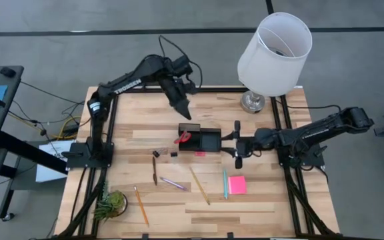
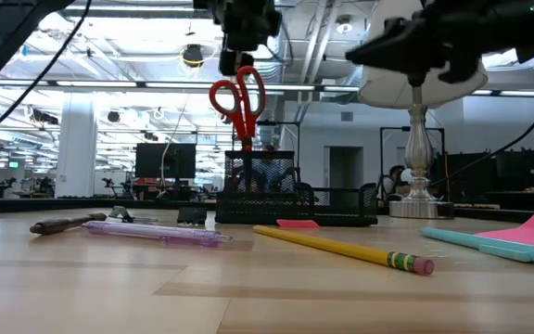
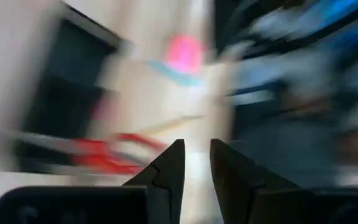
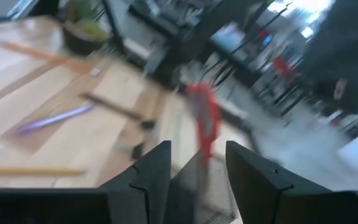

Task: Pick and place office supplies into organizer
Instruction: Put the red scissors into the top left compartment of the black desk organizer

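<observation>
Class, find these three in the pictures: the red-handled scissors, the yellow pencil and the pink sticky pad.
red-handled scissors (image 2: pixel 238 96): low view, on the red handle loops.
yellow pencil (image 2: pixel 341 248): low view, on the middle of the shaft.
pink sticky pad (image 1: pixel 237 185): high view, on its top face.

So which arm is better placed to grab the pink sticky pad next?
Probably the right. The sticky pad lies on the right half of the table, near the right tool, which hovers open beside the organizer. The left tool is beyond the organizer, farther from the pad.
</observation>
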{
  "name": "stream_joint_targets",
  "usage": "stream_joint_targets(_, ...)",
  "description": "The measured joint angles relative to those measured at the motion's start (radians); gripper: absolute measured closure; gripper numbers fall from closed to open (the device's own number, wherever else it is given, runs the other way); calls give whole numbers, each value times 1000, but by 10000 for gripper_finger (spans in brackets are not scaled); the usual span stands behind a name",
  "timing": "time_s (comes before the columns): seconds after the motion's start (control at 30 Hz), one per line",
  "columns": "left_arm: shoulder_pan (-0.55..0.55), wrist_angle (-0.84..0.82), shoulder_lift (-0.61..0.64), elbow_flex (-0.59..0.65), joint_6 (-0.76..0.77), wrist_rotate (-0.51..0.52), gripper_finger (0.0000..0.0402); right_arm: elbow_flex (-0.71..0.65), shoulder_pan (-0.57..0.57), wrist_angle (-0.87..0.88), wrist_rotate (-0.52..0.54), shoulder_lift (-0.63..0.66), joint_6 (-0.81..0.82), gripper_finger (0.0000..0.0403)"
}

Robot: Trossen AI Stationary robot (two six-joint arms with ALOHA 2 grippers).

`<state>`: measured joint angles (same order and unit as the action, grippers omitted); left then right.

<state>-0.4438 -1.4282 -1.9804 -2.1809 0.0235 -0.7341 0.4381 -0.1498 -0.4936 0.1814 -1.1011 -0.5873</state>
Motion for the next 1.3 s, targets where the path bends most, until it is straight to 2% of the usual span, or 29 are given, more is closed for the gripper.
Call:
stream_joint_targets(0.07,49,-53,0,-59,-90,252,335,0,12,-49,-2,0,-19,245)
stream_joint_targets(0.13,101,-107,0,-104,-112,476,334,0,30,-71,-30,0,-15,236)
stream_joint_targets(0.23,177,-143,12,-143,-119,676,333,0,64,-76,-148,-5,11,220)
stream_joint_targets(0.3,217,-141,52,-141,-126,706,333,0,82,-99,-200,-26,19,211)
stream_joint_targets(0.37,254,-145,111,-141,-121,713,333,1,96,-153,-206,-50,38,204)
stream_joint_targets(0.5,338,-144,245,-126,-11,759,333,27,119,-190,-207,-117,39,194)
stream_joint_targets(0.7,553,-143,343,-120,139,1054,333,161,126,-188,-219,-276,6,189)
stream_joint_targets(0.8,663,-141,364,-100,174,1160,333,230,127,-152,-238,-342,-41,190)
stream_joint_targets(1.03,818,-144,377,-27,216,1262,333,412,159,54,-243,-487,-82,190)
stream_joint_targets(1.13,832,-143,380,-27,216,1263,333,482,174,63,-243,-532,-95,191)
stream_joint_targets(1.3,836,-143,379,-26,223,1255,333,583,192,229,-302,-568,-94,191)
